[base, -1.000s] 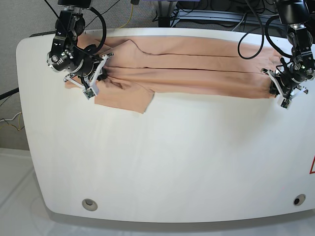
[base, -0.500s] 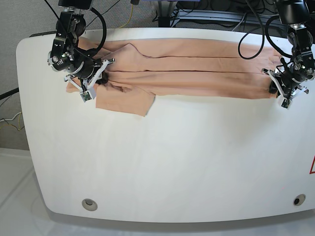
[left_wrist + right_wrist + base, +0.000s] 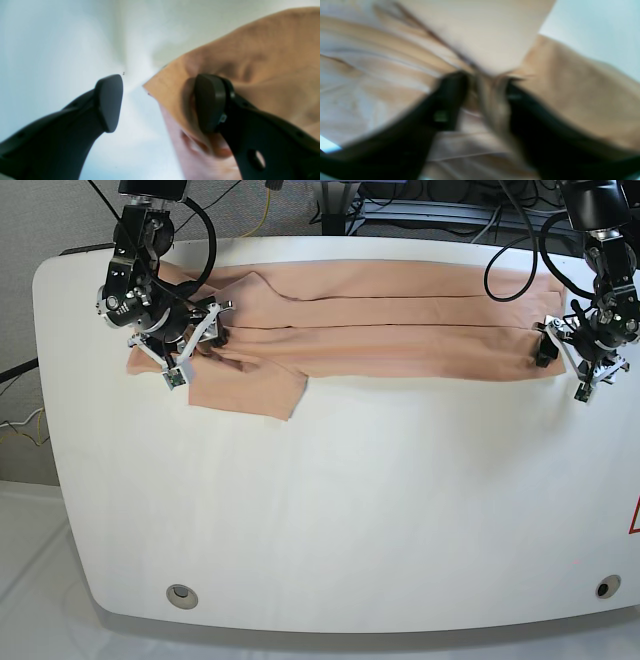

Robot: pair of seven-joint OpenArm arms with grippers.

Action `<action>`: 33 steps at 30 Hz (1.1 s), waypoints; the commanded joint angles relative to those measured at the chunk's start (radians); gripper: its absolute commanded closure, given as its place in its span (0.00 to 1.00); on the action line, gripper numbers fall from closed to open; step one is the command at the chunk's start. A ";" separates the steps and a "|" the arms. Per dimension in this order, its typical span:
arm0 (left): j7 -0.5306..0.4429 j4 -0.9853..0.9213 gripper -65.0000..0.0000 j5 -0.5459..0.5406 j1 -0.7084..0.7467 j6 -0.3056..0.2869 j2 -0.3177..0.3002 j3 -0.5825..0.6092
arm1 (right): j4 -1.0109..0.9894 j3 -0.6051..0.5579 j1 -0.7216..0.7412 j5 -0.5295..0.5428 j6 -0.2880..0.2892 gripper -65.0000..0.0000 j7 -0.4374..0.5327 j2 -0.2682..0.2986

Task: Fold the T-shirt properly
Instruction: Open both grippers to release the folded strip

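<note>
While folded into a long band along the far edge of the white counter (image 3: 330, 510), T-shirt (image 3: 380, 315) spans nearly corner to corner. Left end effector (image 3: 160, 102) spread wide, one pad on the hem. Right end effector (image 3: 485, 100) blurred, parted, cloth between. Cables behind.

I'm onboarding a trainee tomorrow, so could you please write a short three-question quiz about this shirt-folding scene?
1. True or false: the left claw is clamped shut on the peach cotton T-shirt.
2. The shirt lies along which edge of the white table: A near, B far?
3. Name the part sticking out toward the camera near the right claw.

Key: 1 false, its jaws stand apart; 2 B; 3 a sleeve.
</note>
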 commanded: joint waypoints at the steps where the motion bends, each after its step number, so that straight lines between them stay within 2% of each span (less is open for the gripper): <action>1: -0.012 0.018 0.36 -0.006 -0.014 -0.003 -0.018 -0.006 | 0.051 0.003 0.007 0.000 -0.004 0.28 0.008 0.007; 3: -0.012 0.019 0.36 -0.006 -0.016 -0.003 -0.018 -0.006 | 0.072 0.003 0.008 0.003 -0.004 0.19 0.005 0.007; 6: -0.012 0.019 0.36 -0.006 -0.017 -0.003 -0.019 -0.008 | 0.103 0.003 0.011 0.003 -0.004 0.16 0.005 0.007; 13: -0.012 0.019 0.36 -0.006 -0.045 -0.003 -0.024 -0.011 | 0.166 0.003 0.034 0.003 -0.004 0.18 -0.038 0.009; 21: -0.007 0.019 0.36 -0.004 -0.092 -0.003 -0.027 -0.041 | 0.163 0.003 0.068 0.003 -0.004 0.18 -0.041 0.009; 28: -0.007 0.019 0.36 -0.004 -0.114 0.000 -0.053 -0.041 | 0.079 0.003 0.125 -0.001 -0.004 0.18 -0.037 0.005; 33: -0.009 0.019 0.36 -0.004 -0.132 0.002 -0.055 -0.041 | -0.010 0.005 0.177 0.005 -0.006 0.18 0.009 0.002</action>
